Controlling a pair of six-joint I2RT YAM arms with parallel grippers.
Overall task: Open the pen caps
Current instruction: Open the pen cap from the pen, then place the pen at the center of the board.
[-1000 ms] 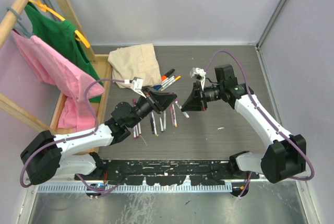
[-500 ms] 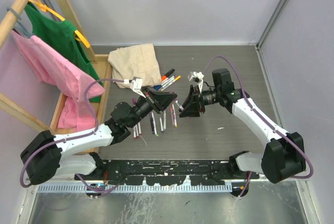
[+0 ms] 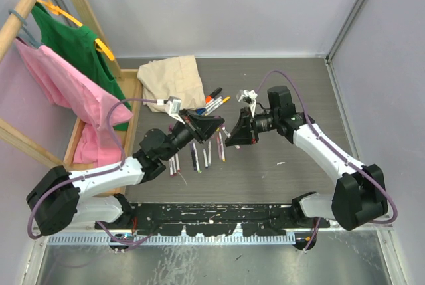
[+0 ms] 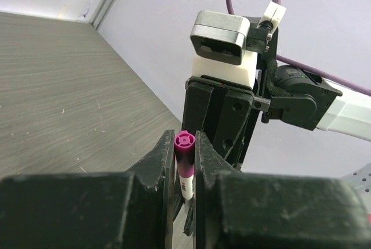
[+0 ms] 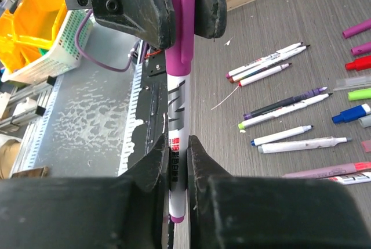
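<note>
Gripping the white pen (image 5: 176, 109) by its barrel with the right gripper (image 5: 177, 165), jaws clamped on it; farther along, pinching its magenta cap (image 5: 185, 22) in the left gripper (image 4: 185, 144), jaws clamped too, cap seated, aloft above the table (image 3: 279, 99); beyond, loose pens (image 5: 284, 107), then beige cloth (image 3: 171, 79)

Above the middle of the grey table (image 3: 299, 92) we see the left gripper (image 3: 214, 127) and the right gripper (image 3: 234, 135) pointed at each other, their tips almost touching (what lies between them is too small to tell from up here). Beneath them a row of thin pens (image 3: 196, 157) lies side by side on the tabletop. A few more markers (image 3: 214, 99) rest just beside a crumpled beige cloth (image 3: 171, 79). At the left a wooden rack (image 3: 23, 2) carries a pink garment (image 3: 66, 92) and a green garment (image 3: 80, 49).
</note>
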